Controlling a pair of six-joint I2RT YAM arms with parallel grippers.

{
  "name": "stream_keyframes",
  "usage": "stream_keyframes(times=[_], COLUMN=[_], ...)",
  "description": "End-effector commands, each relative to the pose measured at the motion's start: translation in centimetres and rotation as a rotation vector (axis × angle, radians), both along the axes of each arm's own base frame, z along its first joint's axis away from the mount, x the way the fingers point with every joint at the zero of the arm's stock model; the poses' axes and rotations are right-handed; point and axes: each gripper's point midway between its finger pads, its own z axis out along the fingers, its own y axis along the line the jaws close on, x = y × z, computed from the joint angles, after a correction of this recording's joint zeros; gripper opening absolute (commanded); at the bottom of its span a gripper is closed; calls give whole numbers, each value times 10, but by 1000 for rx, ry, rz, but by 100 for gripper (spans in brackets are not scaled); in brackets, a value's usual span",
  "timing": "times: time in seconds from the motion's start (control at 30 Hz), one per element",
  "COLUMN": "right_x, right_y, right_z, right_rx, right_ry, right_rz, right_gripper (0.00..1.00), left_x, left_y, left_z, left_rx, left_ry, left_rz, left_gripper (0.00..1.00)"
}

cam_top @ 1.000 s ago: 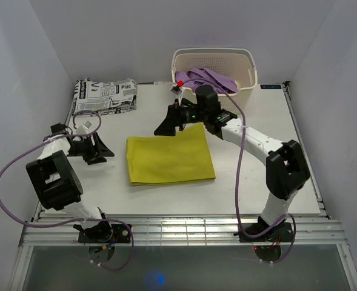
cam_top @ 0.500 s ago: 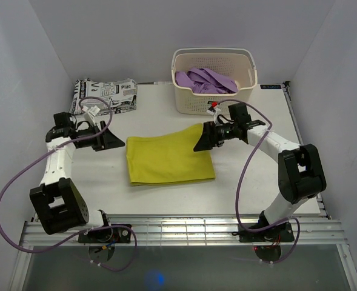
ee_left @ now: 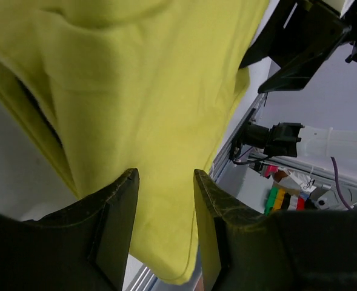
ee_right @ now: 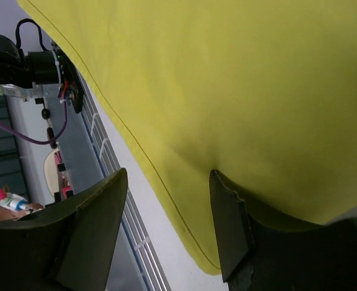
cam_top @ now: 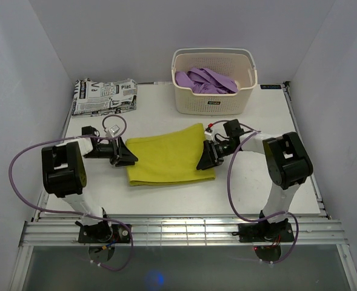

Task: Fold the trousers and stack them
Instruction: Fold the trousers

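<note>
**Both arms close in on the short ends of the yellow trousers**

Since half a second ago the left arm [cam_top: 96,147] has swung in from beside the far-left corner of the cloth, so the left jaws now sit low against its left edge. The right arm [cam_top: 245,142] has drawn back toward the near side, bringing the right jaws to the right edge close to the near-right corner.

The yellow trousers [cam_top: 171,154] lie flat in the middle of the desk [cam_top: 269,182], already folded to a rough rectangle. Their long axis runs across the desk from one arm to the other, slightly skewed. Each short end therefore faces its own jaws and neither arm is the nearer one.

Both wrist views show the fingers [ee_left: 120,224] [ee_right: 230,224] spread, with yellow fabric filling the view just beyond them. Both pairs of jaws stand apart and have nothing clamped. Whether an edge has already slipped into either gap is hard to tell.

My reading is that the next fold turns on taking one short end and carrying it along the long axis toward the other.

A white basket [cam_top: 251,63] holding a purple garment [cam_top: 205,80] stands beyond the cloth, near its far-right corner. A folded black-and-white printed piece [cam_top: 104,96] lies at the far left, well apart. Nothing lies on the cloth itself. The purple cables looping off both arms are close to the work, as is the basket.
</note>
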Motion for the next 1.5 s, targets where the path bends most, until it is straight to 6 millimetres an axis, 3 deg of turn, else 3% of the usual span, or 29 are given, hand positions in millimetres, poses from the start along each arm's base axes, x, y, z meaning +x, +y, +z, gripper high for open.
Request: stream_keyframes(times=[0.0,0.13,0.2,0.3,0.43,0.5,0.53,0.6,0.7,0.77,0.97,1.2,1.33,1.47], right_x=[-6,-13,-12,-13,-16,-20,-21,-26,-28,-26,-38,-30,-20,2], right_y=[-3,-4,-2,6,11,7,5,0,-6,-11,-25,-22,0,42], right_z=[-15,-30,-27,-10,41,50,62,63,63,58,7,-43,-48,-29], right_rx=[-1,-10,-3,26,114,111,118,115,108,84,-38,-157,-166,-118], right_ry=[28,85,92,68,-49,-86,-127,-134,-134,-129,-31,117,100,-8], right_rz=[10,-11,-12,-4,-15,-31,-45,-65,-87,-109,-186,-146,-99,-65], right_gripper=[63,62,61,61,62,63,63,63,63,63,64,64,64,65], left_x=[29,65,72,73,48,26,18,-3,-23,-25,-20,-18,-11,5], left_y=[9,23,26,25,16,7,3,-5,-11,-10,-2,18,45,82], left_z=[-15,-35,-32,-7,40,62,67,68,49,32,-11,-52,-67,-66], left_rx=[39,111,123,116,82,29,12,-37,-63,-53,0,95,122,124], left_ry=[-31,-40,-61,-113,-180,-202,-193,-146,-57,-9,155,260,277,221], left_rz=[35,50,42,6,-46,-48,-45,-36,-38,-31,-16,35,114,208], left_gripper=[52,49,49,50,50,50,50,51,50,49,47,49,49,49])
